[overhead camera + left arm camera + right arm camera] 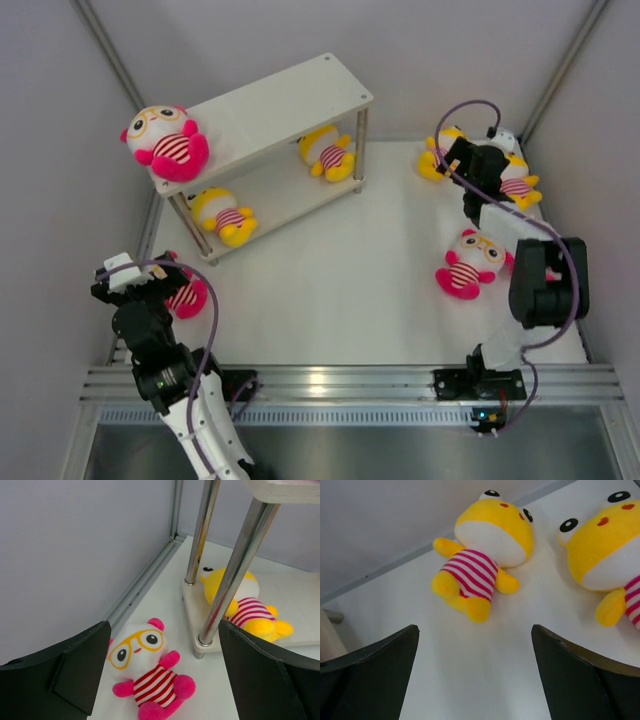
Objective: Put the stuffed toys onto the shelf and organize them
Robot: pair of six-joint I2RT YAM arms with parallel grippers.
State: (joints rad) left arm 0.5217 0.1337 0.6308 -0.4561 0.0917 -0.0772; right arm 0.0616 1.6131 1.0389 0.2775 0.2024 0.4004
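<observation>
With left arm angled up from the desk's near edge, left gripper raised by the left edge, close to near-left corner, jaws spread wide. With right arm folded at elbow by right edge, right gripper at far-right corner, jaws wide too.

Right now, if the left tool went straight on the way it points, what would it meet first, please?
Most likely the wall near the far-left corner, passing above the pink toy lying face up on the table, seen between the fingers of the open left tool and nearer than the shelf post on its right; depth is uncertain.
</observation>
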